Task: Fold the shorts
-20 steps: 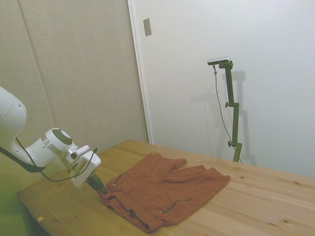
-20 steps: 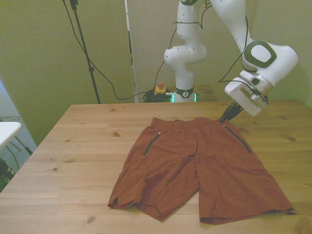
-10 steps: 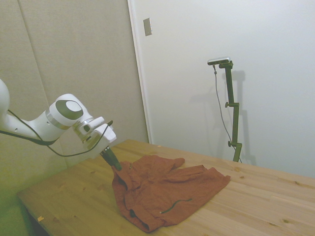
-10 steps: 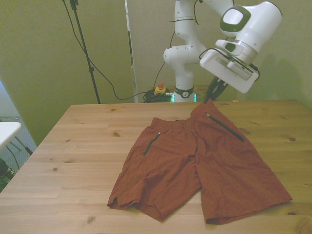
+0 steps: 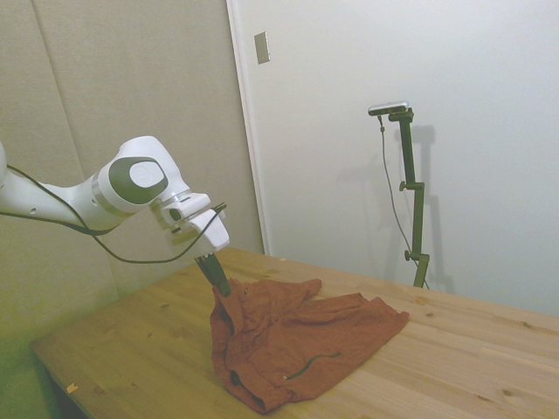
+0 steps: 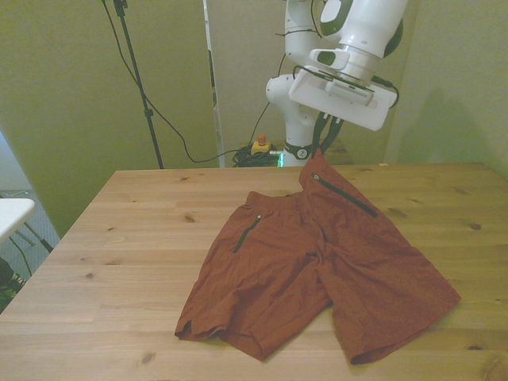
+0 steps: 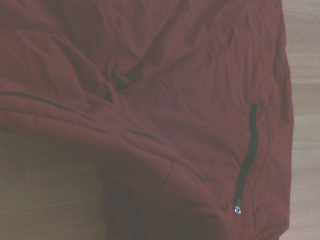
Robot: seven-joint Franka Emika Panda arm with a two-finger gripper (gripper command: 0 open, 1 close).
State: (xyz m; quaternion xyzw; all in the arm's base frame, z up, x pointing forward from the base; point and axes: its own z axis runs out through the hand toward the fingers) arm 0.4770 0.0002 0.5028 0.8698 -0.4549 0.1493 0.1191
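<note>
Shorts [image 6: 317,262] spread across centre of worktop [image 6: 119,238], one waistband corner raised toward upper middle of front view, pinched in closed claw [image 6: 319,149]; remainder lying flat. Advisable to carry the held corner across toward the front view's left in a low arc, keeping cloth taut so the lifted half lands square on the other leg. Against half a second ago: claw higher and further toward frame centre, more fabric peeled off the wood.
</note>
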